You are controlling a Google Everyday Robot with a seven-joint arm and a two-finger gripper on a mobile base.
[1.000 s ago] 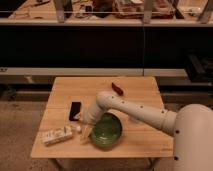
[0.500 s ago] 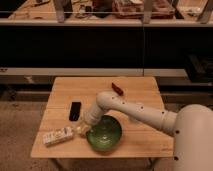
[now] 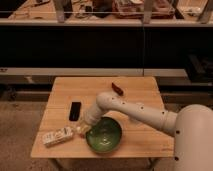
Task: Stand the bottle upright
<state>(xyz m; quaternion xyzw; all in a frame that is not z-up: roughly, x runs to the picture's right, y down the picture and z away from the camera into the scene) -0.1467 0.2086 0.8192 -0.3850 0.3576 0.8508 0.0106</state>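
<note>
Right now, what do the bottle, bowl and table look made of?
Bottle: pale, dull whitish body with a printed label, probably plastic. Bowl: dark green, glossy with soft highlights; glazed ceramic or plastic, can't tell which. Table: looks like light wood, matte tan top. Gripper sits low between the bottle and the bowl's left rim.

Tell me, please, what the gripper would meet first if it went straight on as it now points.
Probably the bottle, lying just beyond the gripper, which sits between it and the green bowl; depth unclear.

Bottle (image 3: 57, 136): pale, white label, lying on side, front-left table (image 3: 135, 86) corner; end effector (image 3: 81, 130) just beside right end.
</note>
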